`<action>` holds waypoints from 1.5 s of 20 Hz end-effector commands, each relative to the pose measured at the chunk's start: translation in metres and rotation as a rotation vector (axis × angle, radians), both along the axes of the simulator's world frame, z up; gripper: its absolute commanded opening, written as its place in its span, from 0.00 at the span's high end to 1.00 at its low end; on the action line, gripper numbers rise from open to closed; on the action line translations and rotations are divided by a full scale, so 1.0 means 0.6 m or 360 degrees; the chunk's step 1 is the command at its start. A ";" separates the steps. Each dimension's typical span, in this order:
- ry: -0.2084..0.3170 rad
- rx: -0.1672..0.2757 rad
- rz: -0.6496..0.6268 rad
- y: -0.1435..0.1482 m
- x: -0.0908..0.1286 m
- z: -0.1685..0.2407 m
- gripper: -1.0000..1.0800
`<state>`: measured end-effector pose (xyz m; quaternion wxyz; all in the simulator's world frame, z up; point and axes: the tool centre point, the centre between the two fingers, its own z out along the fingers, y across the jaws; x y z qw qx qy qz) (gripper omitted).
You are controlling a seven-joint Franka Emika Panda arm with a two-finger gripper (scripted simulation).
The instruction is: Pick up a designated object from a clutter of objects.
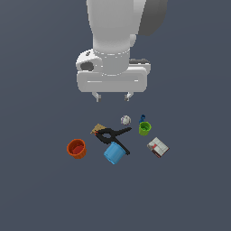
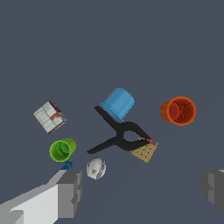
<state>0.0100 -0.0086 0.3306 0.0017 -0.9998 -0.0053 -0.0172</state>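
Small grey-white ball (image 1: 126,120) lying free on the dark surface (image 1: 40,189), with the jaws hanging spread apart above it and gripping nothing.

The ball (image 2: 96,168), showing faint seams and a purple patch in the wrist view, is sitting at the near edge of the clutter, just beside the black clamp (image 1: 113,136) and near the green cup (image 1: 145,128). A small blue bit (image 1: 143,118) is peeking out behind the green cup, mostly hidden, so its shape is hard to make out. A tan piece (image 1: 96,130) is lying partly under the clamp's jaw end. The blue cup (image 1: 113,153) is touching the clamp; the orange cup (image 1: 76,148) and the red-and-white box (image 1: 158,147) are sitting apart at either side. The gripper (image 1: 112,96) is pointing straight down, seemingly well above the ball; the arm's upper part is cut off by the frame.
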 end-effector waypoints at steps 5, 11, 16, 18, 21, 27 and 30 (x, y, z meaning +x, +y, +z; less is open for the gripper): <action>0.0003 -0.0003 0.0014 0.007 -0.003 -0.024 0.04; 0.0010 -0.0009 0.0044 0.022 -0.013 -0.079 0.04; 0.0018 -0.0015 0.0084 0.041 -0.033 -0.147 0.04; 0.0022 -0.0017 0.0105 0.050 -0.045 -0.179 0.04; 0.0028 -0.0020 0.0137 0.064 -0.067 -0.226 0.04; 0.0039 -0.0020 0.0203 0.089 -0.121 -0.312 0.04; 0.0044 -0.0018 0.0230 0.099 -0.147 -0.345 0.04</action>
